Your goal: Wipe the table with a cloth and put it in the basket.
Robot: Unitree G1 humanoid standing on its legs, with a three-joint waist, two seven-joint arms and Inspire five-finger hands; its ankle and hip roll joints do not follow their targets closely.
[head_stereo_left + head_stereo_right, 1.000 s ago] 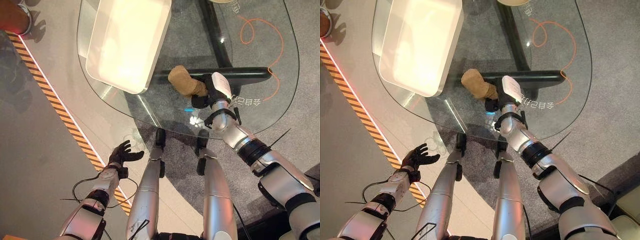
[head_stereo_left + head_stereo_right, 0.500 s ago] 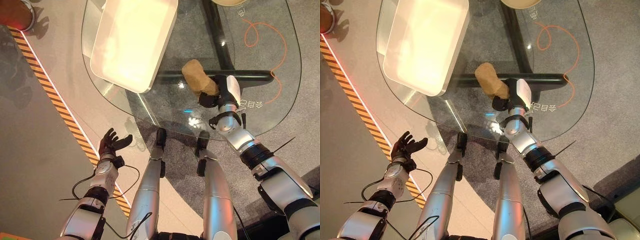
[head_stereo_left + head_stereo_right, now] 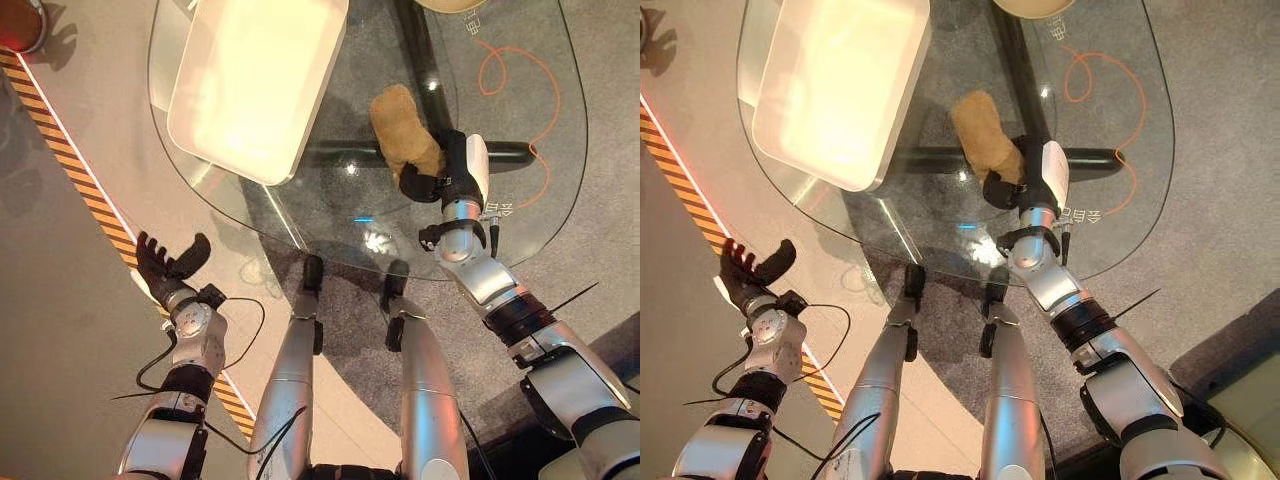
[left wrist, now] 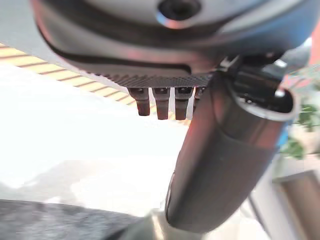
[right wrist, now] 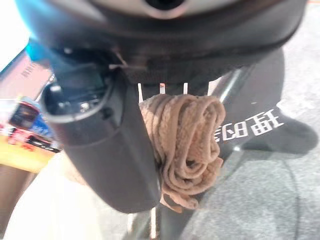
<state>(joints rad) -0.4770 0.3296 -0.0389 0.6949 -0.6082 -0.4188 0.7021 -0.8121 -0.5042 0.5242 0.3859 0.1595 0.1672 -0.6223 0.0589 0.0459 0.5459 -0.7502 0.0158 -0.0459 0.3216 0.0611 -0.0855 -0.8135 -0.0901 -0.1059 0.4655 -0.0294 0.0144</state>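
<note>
Two hands, one cloth, one basket, one table.

Left hand (image 3: 165,265): dark, off the table's left over pale floor, beside an orange-and-black striped floor strip (image 3: 60,140); fingers spread apart and straight, nothing in them.

Basket (image 3: 255,80): cream, smooth, rectangular with rounded corners, standing on the table's far left part, one corner near the edge. Interior too bright to tell what it contains.

Table (image 3: 330,225): clear glass, rounded outline, grey carpet and a dark crossbar base showing through it. An orange looped line (image 3: 520,90) and small pale printed characters sit on the right part; the characters are too small to make out.

Cloth (image 3: 403,135): tan, ribbed, folded into a thick roll, held up over the glass between basket and orange line, above the crossbar.

Right hand (image 3: 445,175): dark with a white cover on its back, curled round the cloth's near end; its wrist view shows the folds (image 5: 187,142) pressed against the thumb.
</note>
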